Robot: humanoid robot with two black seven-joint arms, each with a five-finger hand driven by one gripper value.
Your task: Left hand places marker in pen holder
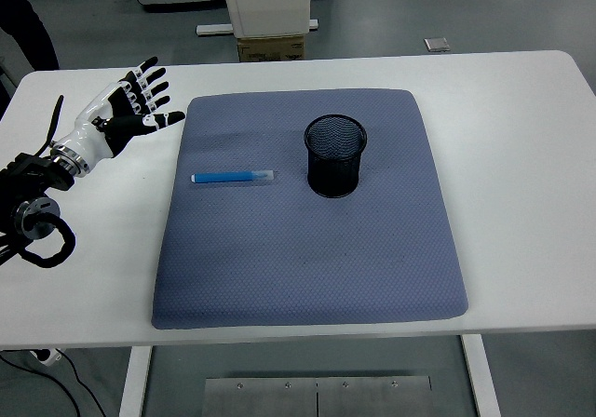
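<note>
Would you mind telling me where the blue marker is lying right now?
In the head view, the blue marker lies flat on the left part of the grey mat, just left of the black mesh pen holder and right of the open left hand.

- No text, label, brand, number or sign can be read anywhere in the head view.
- The marker (234, 177) bears no print that can be made out.
- The pen holder (335, 155) is plain black mesh, unlabelled.
</note>
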